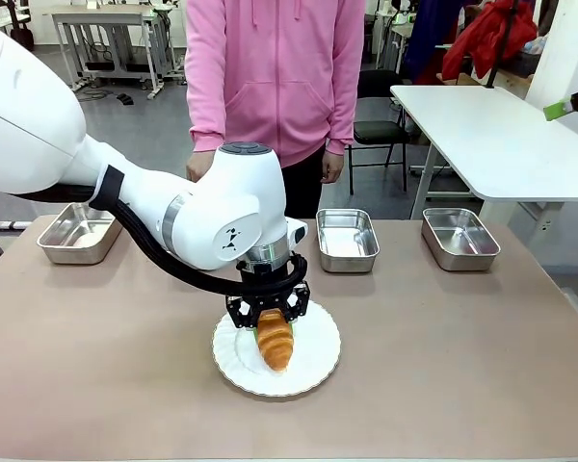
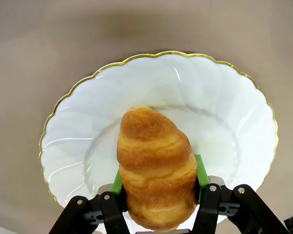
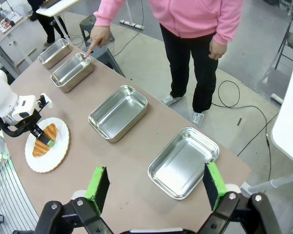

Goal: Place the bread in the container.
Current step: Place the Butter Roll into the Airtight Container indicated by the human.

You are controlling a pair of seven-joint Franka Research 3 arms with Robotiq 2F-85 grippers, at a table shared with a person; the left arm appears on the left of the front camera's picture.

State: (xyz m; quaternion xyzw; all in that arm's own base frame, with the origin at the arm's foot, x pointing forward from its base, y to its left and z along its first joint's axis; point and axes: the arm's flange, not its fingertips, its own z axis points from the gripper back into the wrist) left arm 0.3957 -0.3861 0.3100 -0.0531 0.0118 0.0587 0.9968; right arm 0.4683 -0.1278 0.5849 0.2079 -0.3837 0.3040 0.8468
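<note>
The bread (image 1: 275, 343), a golden-brown croissant, lies on a round white plate (image 1: 314, 364) in the middle of the table. My left gripper (image 1: 270, 314) comes down on its far end. Close up, the green pads (image 2: 200, 170) press both flanks of the bread (image 2: 155, 165), so the gripper (image 2: 159, 178) is shut on it. The container (image 3: 72, 73) is a shallow steel tray; the person's finger (image 3: 89, 50) points at its rim. My right gripper (image 3: 156, 181) hangs open high above the table, holding nothing.
Three more steel trays stand in the row along the far side: one at the left (image 1: 80, 234), one right of the middle (image 1: 347, 240) and one at the right (image 1: 460, 238). The person in pink (image 1: 275, 67) stands at the far edge.
</note>
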